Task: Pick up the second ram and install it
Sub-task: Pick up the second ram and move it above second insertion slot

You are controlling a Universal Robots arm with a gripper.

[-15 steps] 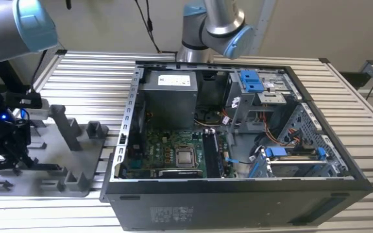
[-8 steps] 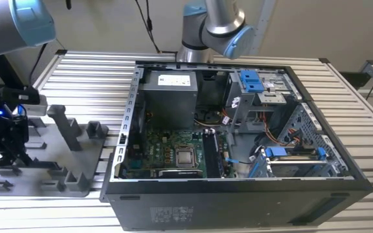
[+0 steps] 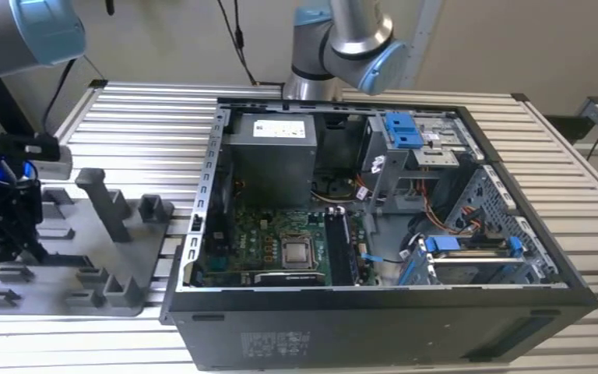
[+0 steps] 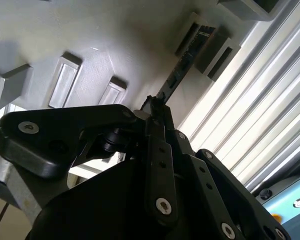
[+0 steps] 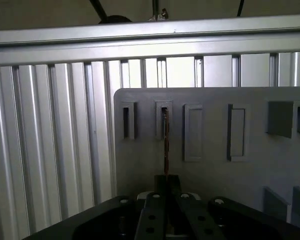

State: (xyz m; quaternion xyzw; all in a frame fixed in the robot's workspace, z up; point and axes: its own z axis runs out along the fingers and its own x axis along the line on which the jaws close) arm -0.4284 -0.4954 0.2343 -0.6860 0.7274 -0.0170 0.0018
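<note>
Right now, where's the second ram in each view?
Exterior view: too small to tell; look at the grey fixture plate, exterior view's left.
First wrist view: second ram, a thin edge-on line from slotted block to the fingers gripping it.
Second wrist view: dark diagonal strip, fingers to slotted block.
Shared landmark: the grey fixture plate.

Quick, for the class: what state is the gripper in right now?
Gripper: shut on the second ram, which is held on edge above the grey fixture.
</note>
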